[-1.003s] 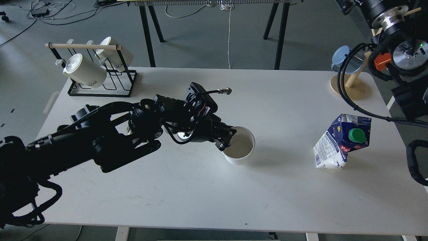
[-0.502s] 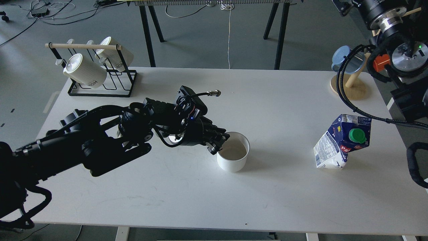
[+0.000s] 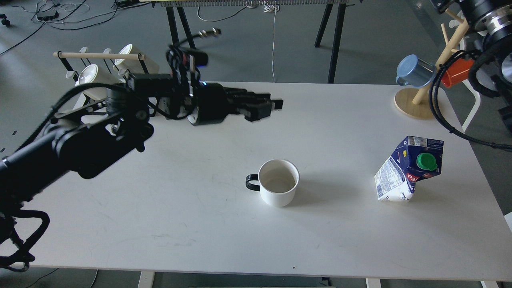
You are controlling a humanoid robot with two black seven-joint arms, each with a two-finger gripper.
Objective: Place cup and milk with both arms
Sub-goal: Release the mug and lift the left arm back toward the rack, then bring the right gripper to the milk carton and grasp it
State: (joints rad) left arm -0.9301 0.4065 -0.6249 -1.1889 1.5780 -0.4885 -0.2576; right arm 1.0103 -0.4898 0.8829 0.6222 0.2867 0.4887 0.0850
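Observation:
A white cup (image 3: 279, 183) with a black handle on its left stands upright near the middle of the white table (image 3: 192, 224). A blue and white milk carton (image 3: 409, 169) with a green cap stands dented and leaning at the right. My left gripper (image 3: 275, 105) is raised above the table, behind and to the left of the cup, well apart from it, open and empty. Only thick parts of my right arm (image 3: 486, 48) show at the top right; its gripper is out of view.
A black wire rack (image 3: 120, 96) with two white mugs stands at the back left. A wooden mug tree (image 3: 418, 105) with a blue mug (image 3: 414, 72) and an orange mug (image 3: 456, 71) stands at the back right. Black cables hang by the right table edge.
My left gripper let go of the cup's handle and rose up and back. The cup stays upright on the table. My right arm shifted up and right.

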